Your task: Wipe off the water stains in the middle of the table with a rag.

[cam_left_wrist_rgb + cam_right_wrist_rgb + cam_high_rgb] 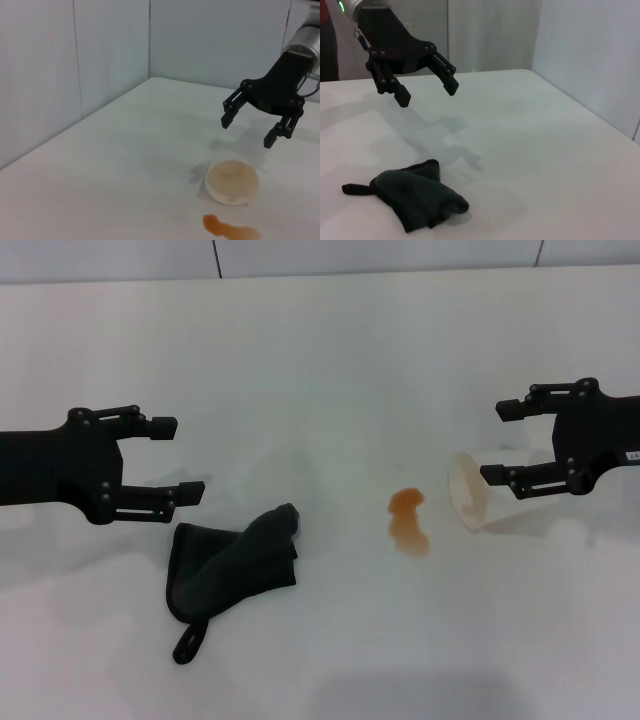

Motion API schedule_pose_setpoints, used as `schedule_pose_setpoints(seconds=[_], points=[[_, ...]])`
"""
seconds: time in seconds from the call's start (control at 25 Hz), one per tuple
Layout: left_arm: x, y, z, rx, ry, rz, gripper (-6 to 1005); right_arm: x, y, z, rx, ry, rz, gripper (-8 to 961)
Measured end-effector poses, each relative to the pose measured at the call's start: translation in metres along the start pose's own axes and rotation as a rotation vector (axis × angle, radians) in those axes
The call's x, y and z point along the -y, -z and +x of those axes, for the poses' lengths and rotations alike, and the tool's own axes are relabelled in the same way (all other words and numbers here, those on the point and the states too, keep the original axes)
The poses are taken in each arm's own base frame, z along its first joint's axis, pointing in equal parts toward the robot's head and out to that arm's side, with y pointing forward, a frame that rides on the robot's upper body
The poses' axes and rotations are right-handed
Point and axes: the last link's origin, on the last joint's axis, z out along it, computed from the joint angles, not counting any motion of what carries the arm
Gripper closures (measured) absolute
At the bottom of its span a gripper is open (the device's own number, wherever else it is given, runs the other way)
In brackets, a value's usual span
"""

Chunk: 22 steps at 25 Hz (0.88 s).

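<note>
The rag [232,570] is a dark grey cloth, bunched up on the white table [320,360] left of centre, with its loop tag toward the front; it also shows in the right wrist view [420,200]. The water stains [408,521] are a small orange-brown two-lobed blotch at mid-table, also in the left wrist view [231,229]. My left gripper [183,458] is open and empty, hovering above the table just behind and left of the rag; it shows in the right wrist view [426,92]. My right gripper [498,440] is open and empty at the right, above a cup.
A cream-tinted white cup [472,495] lies on its side right of the stain, below the right gripper; the left wrist view shows it [232,181] with the right gripper [247,129] above it. Grey wall panels [75,65] stand along the table's far edges.
</note>
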Motion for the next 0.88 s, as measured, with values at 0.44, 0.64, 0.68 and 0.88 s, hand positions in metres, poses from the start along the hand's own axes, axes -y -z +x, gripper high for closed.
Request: schedule_pose_setpoints(seconds=[0.44, 0.64, 0.68, 0.88], points=[[0.0001, 0.0008, 0.0000, 0.001, 0.001, 0.000, 136, 0.0002, 0.0001, 0.0000, 0.000, 0.001, 0.002, 183], [0.0004, 0.0000, 0.0013, 0.001, -0.002, -0.003, 135, 0.0019, -0.0001, 0.0016, -0.023, 0.013, 0.006, 183], [0.0006, -0.0003, 0.0018, 0.001, -0.003, -0.004, 135, 0.0027, 0.0001, 0.0024, -0.039, 0.019, 0.008, 183], [0.0014, -0.0016, 0.0040, -0.001, -0.005, -0.007, 135, 0.0060, 0.0008, 0.0040, -0.100, 0.045, 0.012, 184]])
